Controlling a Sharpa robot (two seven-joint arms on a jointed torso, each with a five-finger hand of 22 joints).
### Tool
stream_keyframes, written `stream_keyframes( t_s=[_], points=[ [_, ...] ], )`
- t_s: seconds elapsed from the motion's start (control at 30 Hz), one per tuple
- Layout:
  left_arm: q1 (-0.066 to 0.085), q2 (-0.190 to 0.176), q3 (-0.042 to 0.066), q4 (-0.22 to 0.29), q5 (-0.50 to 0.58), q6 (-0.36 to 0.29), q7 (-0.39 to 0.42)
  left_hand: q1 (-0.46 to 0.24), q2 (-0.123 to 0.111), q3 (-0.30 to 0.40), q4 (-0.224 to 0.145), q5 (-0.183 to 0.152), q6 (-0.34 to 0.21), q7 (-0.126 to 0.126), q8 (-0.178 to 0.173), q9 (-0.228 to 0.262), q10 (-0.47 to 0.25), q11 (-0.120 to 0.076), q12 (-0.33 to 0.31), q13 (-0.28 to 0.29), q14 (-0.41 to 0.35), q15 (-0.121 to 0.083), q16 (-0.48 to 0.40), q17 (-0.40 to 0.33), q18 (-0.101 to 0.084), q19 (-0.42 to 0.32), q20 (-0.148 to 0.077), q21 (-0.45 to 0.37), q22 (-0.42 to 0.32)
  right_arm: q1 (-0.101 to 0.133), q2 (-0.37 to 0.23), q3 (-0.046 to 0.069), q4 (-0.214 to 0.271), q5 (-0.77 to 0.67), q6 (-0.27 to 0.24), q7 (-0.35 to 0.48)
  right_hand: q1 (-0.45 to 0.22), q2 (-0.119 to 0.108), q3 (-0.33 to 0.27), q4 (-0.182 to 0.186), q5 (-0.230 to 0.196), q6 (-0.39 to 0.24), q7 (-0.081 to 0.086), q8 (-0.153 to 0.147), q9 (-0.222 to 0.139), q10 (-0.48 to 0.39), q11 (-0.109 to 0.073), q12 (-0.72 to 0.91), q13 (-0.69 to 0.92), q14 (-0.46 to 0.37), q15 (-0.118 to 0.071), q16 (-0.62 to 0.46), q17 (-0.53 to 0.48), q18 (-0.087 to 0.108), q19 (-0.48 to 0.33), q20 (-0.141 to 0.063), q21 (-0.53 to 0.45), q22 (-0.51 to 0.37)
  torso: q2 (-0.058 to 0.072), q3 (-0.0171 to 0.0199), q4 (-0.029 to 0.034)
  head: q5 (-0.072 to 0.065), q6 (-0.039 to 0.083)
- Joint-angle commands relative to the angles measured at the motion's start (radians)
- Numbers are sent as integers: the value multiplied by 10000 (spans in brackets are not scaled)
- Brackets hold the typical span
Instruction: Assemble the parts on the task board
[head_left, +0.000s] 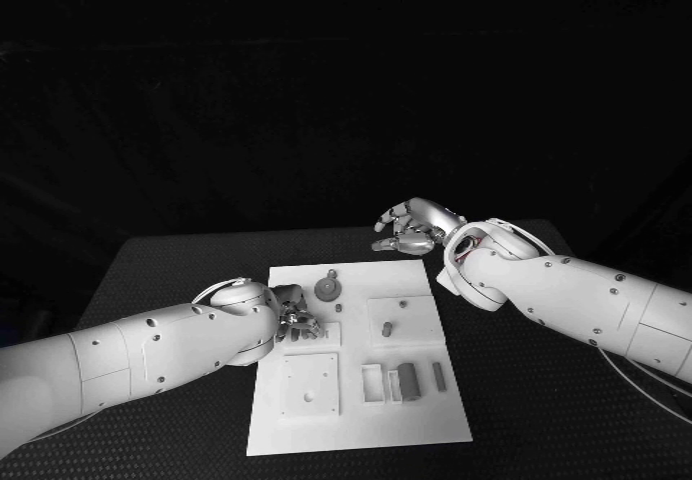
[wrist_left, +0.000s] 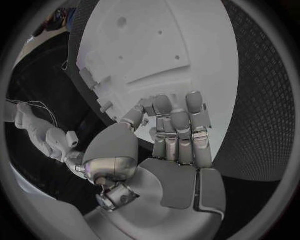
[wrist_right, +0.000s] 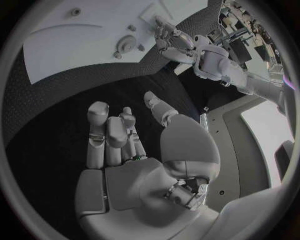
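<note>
Several grey parts (head_left: 408, 380) lie on the white task board (head_left: 433, 425) mid-table; left hand (head_left: 296, 318) reaches there, grasp unclear, apparently picking; right hand (head_left: 411, 225) hovers empty, loosely spread.

Head camera overhead; wrist cameras close behind hands; all share task board (head_left: 361, 400).

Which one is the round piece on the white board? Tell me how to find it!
Look at the white task board in the middle of the black table. Go to its far end, between the two hands. The round part lies there, a grey disc, while the parts nearer the robot are straight bars or small pegs.
</note>
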Motion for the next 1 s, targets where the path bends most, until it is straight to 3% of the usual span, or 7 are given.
stream_keyframes(
  t_s=[0.03,0.5,1.0],
  points=[
    [-21,51,-16,-22,-199,75,53,464,338,-4,-39,32,34,28,-18,2,-74,-26,33,-1,-13,-61,58,-11,-143,8,-85,30,207,-5,8,5,11,-11,97,53,-82,-2,21,58,40,-144,199,-16,0,-50,8,22,-10,-13,42,-46,13,628,-4,-80,-35,140,1,0,7,-2,-1],
    [-48,79,-85,-42,-311,45,74,447,156,-102,-16,32,36,33,-29,-7,-81,-21,31,-12,-22,-56,63,-37,-143,1,-74,24,198,-5,5,5,10,-6,104,53,-93,-9,19,72,40,-146,199,-17,-1,-52,8,23,-12,-13,43,-49,13,628,-4,-80,-39,140,2,7,-3,1,-16],
    [-57,100,-117,-57,-261,-31,90,457,155,-102,-6,32,47,29,-26,-7,-75,-25,35,-14,-18,-58,67,-44,-141,9,-77,24,195,-5,-12,4,20,-4,120,46,-105,-14,18,90,41,-149,199,-20,-1,-53,8,23,-15,-14,43,-52,14,628,-3,-81,-44,141,1,8,1,-13,-28]
  ],
)
